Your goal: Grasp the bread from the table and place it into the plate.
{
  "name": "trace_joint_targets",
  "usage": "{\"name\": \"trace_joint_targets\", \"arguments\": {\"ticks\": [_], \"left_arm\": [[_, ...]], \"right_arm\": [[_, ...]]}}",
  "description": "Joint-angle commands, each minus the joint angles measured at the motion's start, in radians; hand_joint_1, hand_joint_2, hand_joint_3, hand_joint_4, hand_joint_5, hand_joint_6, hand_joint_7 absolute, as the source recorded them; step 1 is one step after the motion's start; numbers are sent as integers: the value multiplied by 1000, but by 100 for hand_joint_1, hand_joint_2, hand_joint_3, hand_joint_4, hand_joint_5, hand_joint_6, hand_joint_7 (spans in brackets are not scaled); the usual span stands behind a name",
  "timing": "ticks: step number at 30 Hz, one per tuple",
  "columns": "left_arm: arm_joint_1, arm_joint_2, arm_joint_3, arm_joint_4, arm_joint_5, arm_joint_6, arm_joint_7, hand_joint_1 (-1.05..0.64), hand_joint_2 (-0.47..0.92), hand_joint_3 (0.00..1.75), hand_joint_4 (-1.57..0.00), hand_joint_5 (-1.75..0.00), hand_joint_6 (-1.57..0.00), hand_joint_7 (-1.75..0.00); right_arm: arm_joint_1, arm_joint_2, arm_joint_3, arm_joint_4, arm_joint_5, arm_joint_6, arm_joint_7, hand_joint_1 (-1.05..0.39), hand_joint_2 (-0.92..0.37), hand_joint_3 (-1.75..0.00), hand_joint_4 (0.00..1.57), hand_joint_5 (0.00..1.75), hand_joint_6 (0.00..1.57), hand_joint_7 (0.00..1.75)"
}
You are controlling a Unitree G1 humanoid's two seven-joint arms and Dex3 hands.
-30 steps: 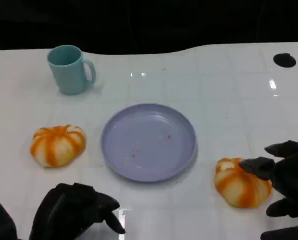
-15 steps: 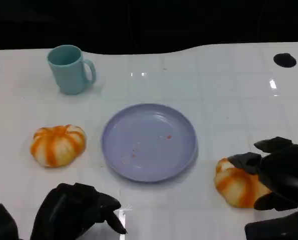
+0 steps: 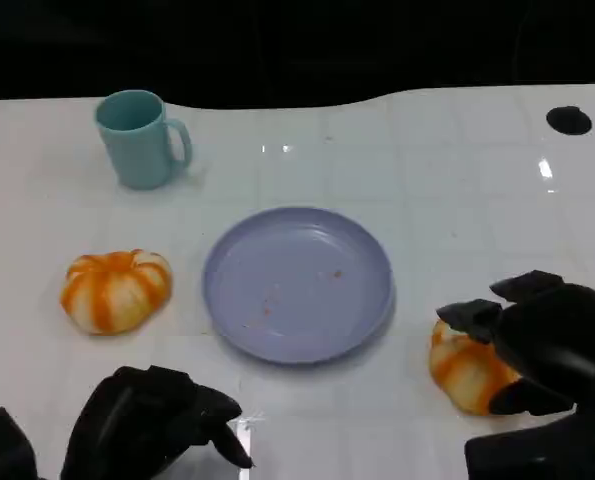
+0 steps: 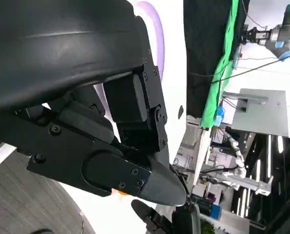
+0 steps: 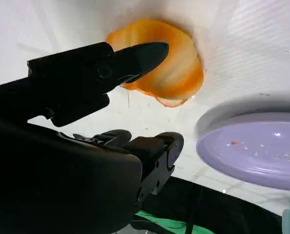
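R hand (image 3: pixel 537 335) over the near-right bread (image 3: pixel 464 368), fingers spread around it w/ one fingertip (image 5: pixel 152 51) lying across the top; bread sits on the white table (image 3: pixel 457 190), just right of the lavender plate (image 3: pixel 297 283), not in it. Grip hasn't closed yet. L hand (image 3: pixel 152 420) low at near-left edge, fingers curled in, holding nothing. Second bread (image 3: pixel 115 290) left of plate. Teal mug (image 3: pixel 139 138) far left, upright.

White table (image 3: pixel 447 170): mug (image 3: pixel 140 138), plate (image 3: pixel 297 283), breads (image 3: pixel 115 290).
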Motion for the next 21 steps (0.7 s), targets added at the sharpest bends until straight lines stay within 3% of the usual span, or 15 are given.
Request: {"name": "trace_joint_targets", "arguments": {"ticks": [1, 13, 21], "left_arm": [[7, 9, 3, -12, -3, 7, 9, -94, 85, 0, -129, -84, -157, -2], [15, 7, 0, -24, -4, 12, 9, -94, 85, 0, -130, -83, -157, -2], [19, 5, -2, -31, 2, 7, 12, -94, 86, 0, -130, -82, -157, -1]], "right_arm": [[-20, -4, 15, 29, -12, 22, 15, -50, -85, 0, 33, 16, 42, 2], [-76, 0, 60, 120, 5, 43, 67, -40, -86, 0, 39, 12, 48, 2], [-137, 25, 99, 214, 20, 56, 87, -41, -87, 0, 43, 11, 51, 2]]}}
